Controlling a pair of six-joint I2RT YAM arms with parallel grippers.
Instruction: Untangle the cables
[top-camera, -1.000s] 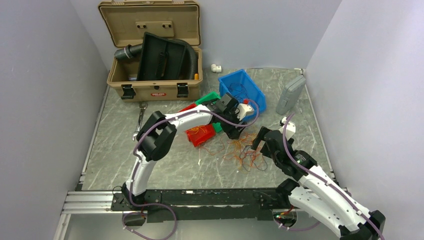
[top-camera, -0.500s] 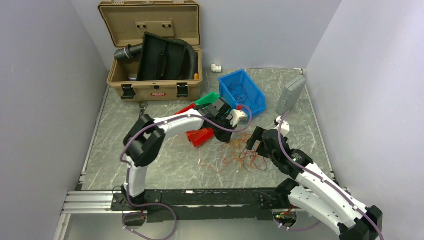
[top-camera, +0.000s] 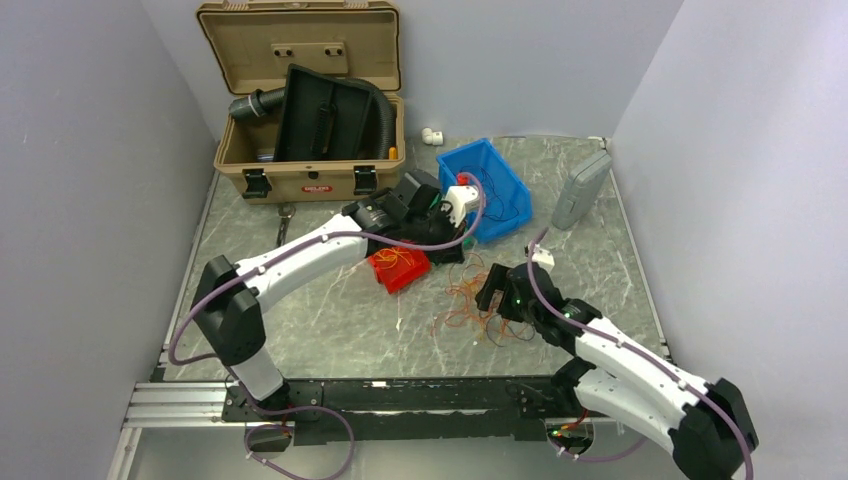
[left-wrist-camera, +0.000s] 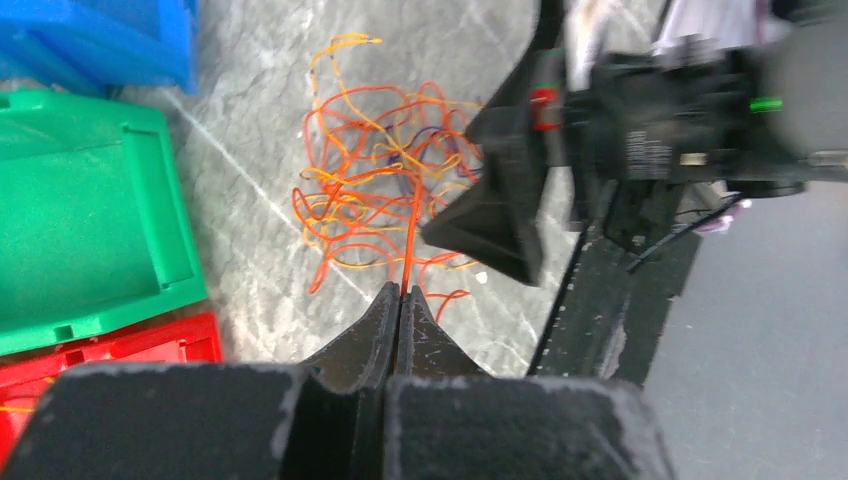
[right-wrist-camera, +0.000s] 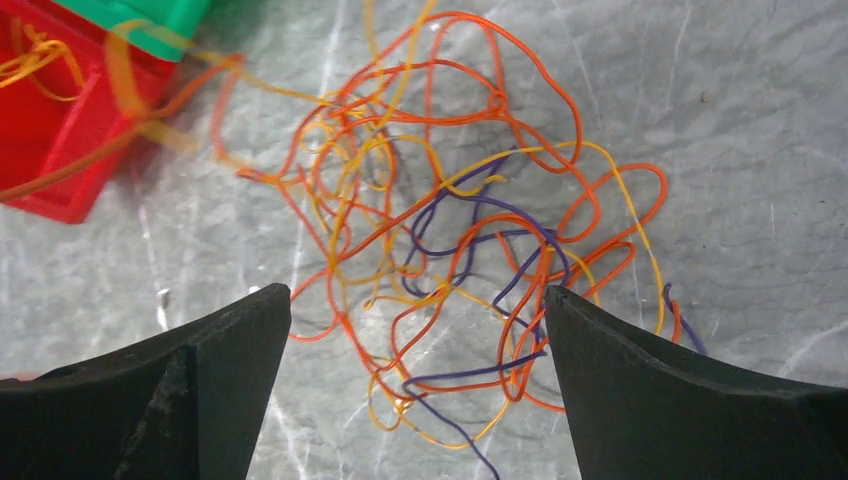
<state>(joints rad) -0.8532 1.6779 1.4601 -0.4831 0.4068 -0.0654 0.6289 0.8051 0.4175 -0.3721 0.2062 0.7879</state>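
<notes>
Left gripper (left-wrist-camera: 400, 292) has just clamped one orange cable (left-wrist-camera: 411, 230), drawing it up out of the tangle (right-wrist-camera: 440, 230); right gripper (right-wrist-camera: 418, 305) hovers open.

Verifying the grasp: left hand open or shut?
Left hand shut on an orange cable: fingers together, taut strand leaving the tips.

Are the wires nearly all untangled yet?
Not yet. Done: a few orange wires lie in the red bin. In hand: the left gripper pinches one orange strand. Left: the big tangle on the table, with the open right gripper over it.
</notes>
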